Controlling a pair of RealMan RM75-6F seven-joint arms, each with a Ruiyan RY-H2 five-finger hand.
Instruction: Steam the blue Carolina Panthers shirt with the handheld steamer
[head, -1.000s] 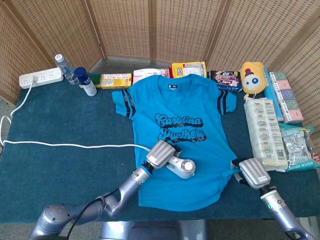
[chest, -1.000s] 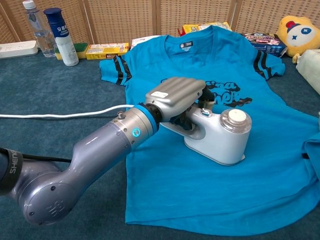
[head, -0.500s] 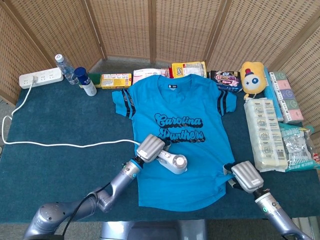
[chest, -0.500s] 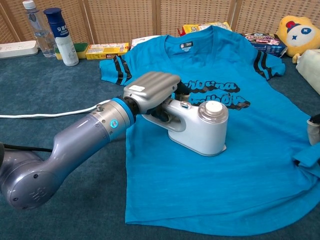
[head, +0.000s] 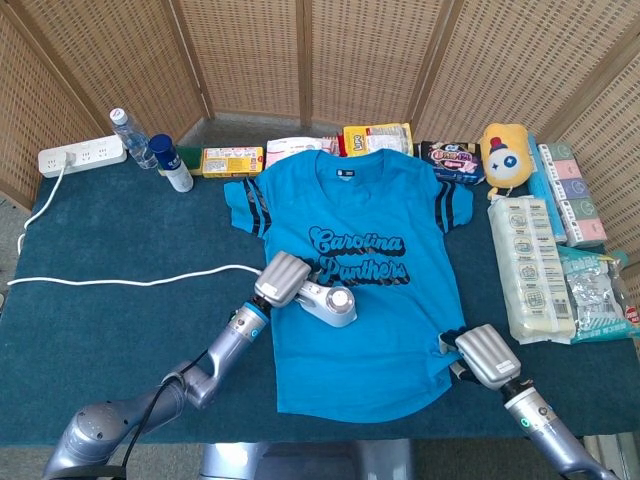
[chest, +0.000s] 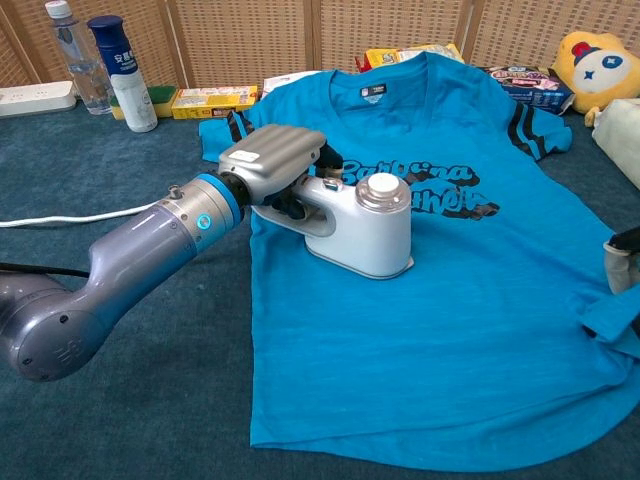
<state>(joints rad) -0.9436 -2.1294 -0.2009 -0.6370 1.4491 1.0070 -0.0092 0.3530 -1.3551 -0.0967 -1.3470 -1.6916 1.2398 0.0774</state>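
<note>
My left hand is wrapped around the handle of the steamer, fingers curled under the grip. The steamer sits flat on the shirt, its base on the cloth just below and left of the printed lettering, near the shirt's left side edge. Its round white cap faces up. In the head view the same hand and steamer lie on the shirt's left half, about midway down its length.

My right hand is at the shirt's lower right hem, where the cloth is pulled out into a small fold against my fingers. I seem to be pinching that edge, but my fingers are hidden under the back of the hand, so I cannot tell for sure. In the chest view only a sliver of this hand shows at the right border.

The shirt lies spread face up on the dark green table cloth, collar toward the far screen. A white cord runs from the steamer across the cloth to the left. At the far left sit a power strip and two bottles. Behind the collar is a row of snack boxes, then a yellow plush toy, with wrapped packs down the right side.
</note>
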